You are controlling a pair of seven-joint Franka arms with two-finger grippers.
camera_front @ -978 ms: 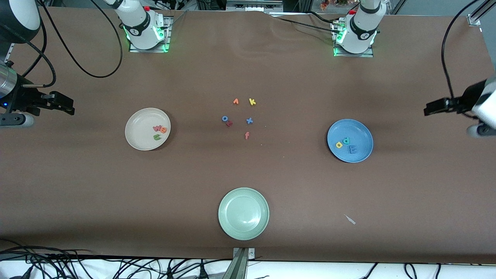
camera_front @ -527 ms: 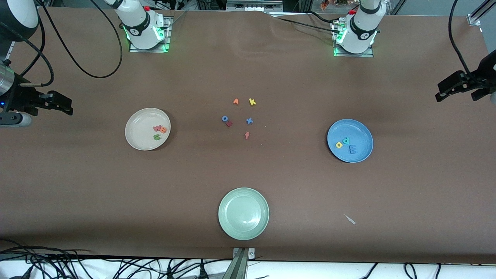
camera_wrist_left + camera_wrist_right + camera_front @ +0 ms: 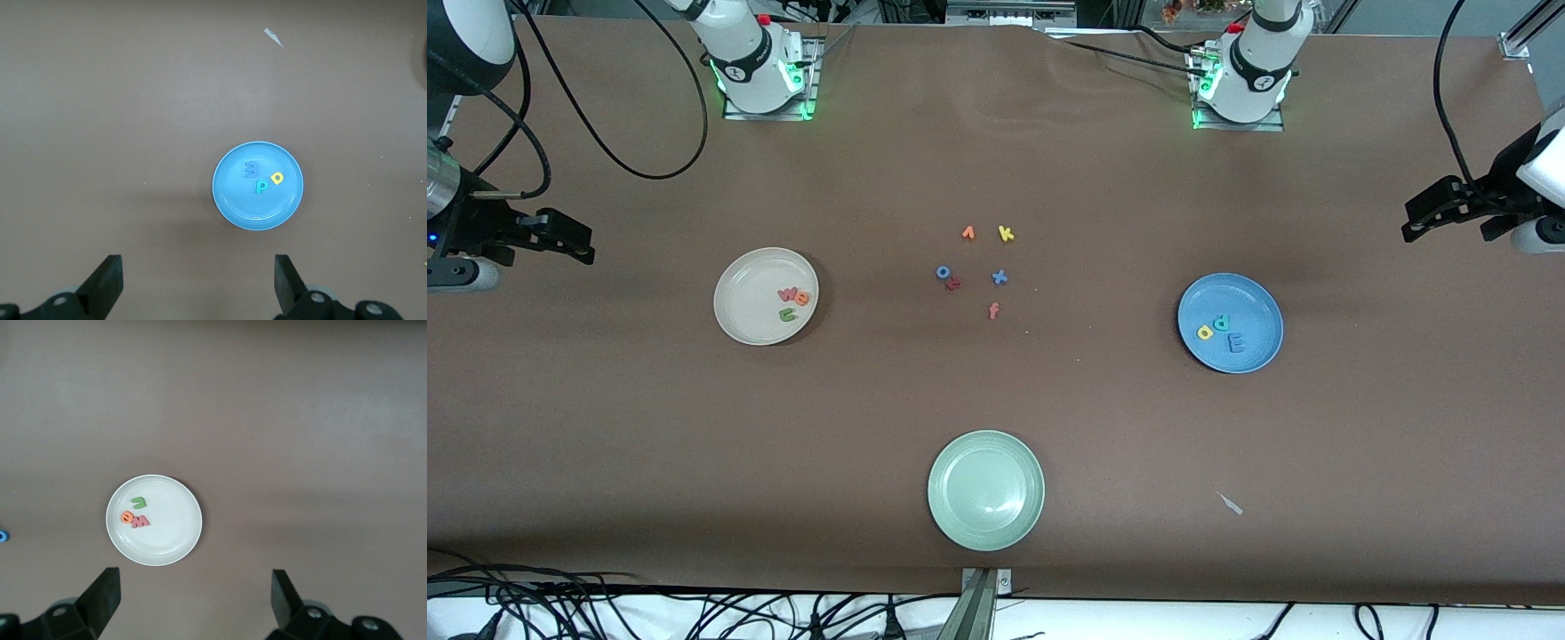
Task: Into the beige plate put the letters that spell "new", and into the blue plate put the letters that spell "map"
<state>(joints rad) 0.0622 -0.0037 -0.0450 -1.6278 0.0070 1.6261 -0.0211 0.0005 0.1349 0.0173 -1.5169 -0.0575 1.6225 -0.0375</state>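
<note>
The beige plate (image 3: pixel 740 307) holds a pinkish-red w (image 3: pixel 787 293), an orange e (image 3: pixel 801 298) and an olive-green n (image 3: pixel 787 314). The blue plate (image 3: pixel 1258 307) holds a yellow a (image 3: pixel 1205 332), a teal p (image 3: pixel 1221 322) and a blue E (image 3: pixel 1235 342). My left gripper (image 3: pixel 1423 218) hangs open and empty over bare table at the left arm's end. My right gripper (image 3: pixel 578 238) hangs open and empty at the right arm's end. The left wrist view shows the blue plate (image 3: pixel 237 203) ahead of the left gripper (image 3: pixel 197 270). The right wrist view shows the beige plate (image 3: pixel 170 543) ahead of the right gripper (image 3: pixel 193 581).
Loose letters lie mid-table: orange v (image 3: pixel 967 233), yellow k (image 3: pixel 1006 234), blue o (image 3: pixel 942 272), a dark red letter (image 3: pixel 953 284), blue x (image 3: pixel 1000 277), salmon f (image 3: pixel 993 310). A pale green plate (image 3: pixel 986 524) sits near the front edge, with a white scrap (image 3: pixel 1230 503) beside it.
The left gripper has drawn up and away from the blue plate, then swung slightly back toward the table's middle. The right gripper has barely shifted. Plates and letters are unmoved.
</note>
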